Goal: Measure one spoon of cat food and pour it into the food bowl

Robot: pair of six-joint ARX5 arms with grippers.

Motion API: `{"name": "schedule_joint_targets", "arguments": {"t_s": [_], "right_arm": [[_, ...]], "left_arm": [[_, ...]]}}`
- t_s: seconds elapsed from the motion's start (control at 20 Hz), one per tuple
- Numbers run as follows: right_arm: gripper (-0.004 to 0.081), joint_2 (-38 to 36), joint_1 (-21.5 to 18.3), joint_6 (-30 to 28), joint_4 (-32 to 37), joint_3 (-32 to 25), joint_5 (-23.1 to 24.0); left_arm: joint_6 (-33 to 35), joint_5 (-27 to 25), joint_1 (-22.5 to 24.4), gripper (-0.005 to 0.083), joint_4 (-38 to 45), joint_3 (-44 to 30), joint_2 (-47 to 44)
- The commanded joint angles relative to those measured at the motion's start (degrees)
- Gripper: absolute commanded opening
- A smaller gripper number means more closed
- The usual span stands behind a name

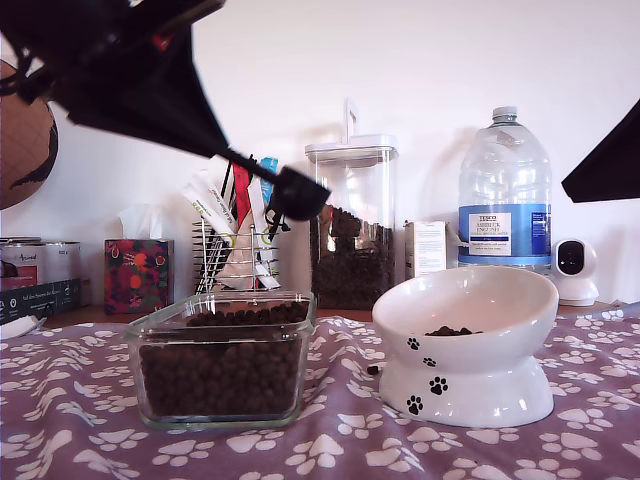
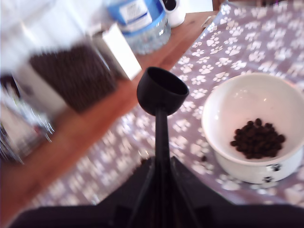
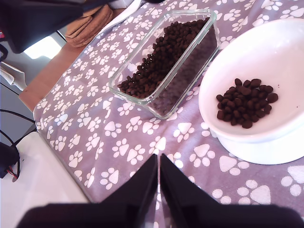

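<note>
On table, food bowl point(image 3: 266, 90) with small cat food point(image 3: 244, 102) heap, glass container point(image 1: 222, 362) kibble-filled, spoon point(image 2: 161, 92) clamped in first end effector point(image 2: 159, 190), second end effector point(image 3: 158, 178) closed, empty.

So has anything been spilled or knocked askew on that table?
A few stray kibble pellets lie on the paw-print cloth beside the food bowl, outside it. The bowl's tilt looks like its shape, not a knock. The glass container sits square.

glass container point(image 1: 222, 360) exterior view's left | food bowl point(image 1: 470, 345) right | cat food point(image 1: 452, 331) inside
</note>
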Motion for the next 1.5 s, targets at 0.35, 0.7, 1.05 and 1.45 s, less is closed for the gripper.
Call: {"name": "schedule_joint_targets", "arguments": {"t_s": [0.35, 0.7, 1.05, 1.45], "right_arm": [[-0.0012, 0.3, 0.2, -0.2, 0.6, 0.3, 0.0], [-0.0012, 0.3, 0.2, -0.2, 0.6, 0.3, 0.0], [-0.0012, 0.3, 0.2, -0.2, 0.6, 0.3, 0.0], [-0.0013, 0.3, 0.2, -0.2, 12.4, 0.3, 17.2]], "left_arm": [[-1.8, 9.9, 9.9, -0.002, -7.7, -1.0, 9.4], [-1.4, 9.9, 10.3, 0.0078, -7.5, -1.0, 13.7], [-0.9, 12.4, 10.3, 0.0326, -8.6, 0.1, 13.6], [9.3, 10.1, 10.4, -0.0008, -6.5, 0.5, 5.1]]}}
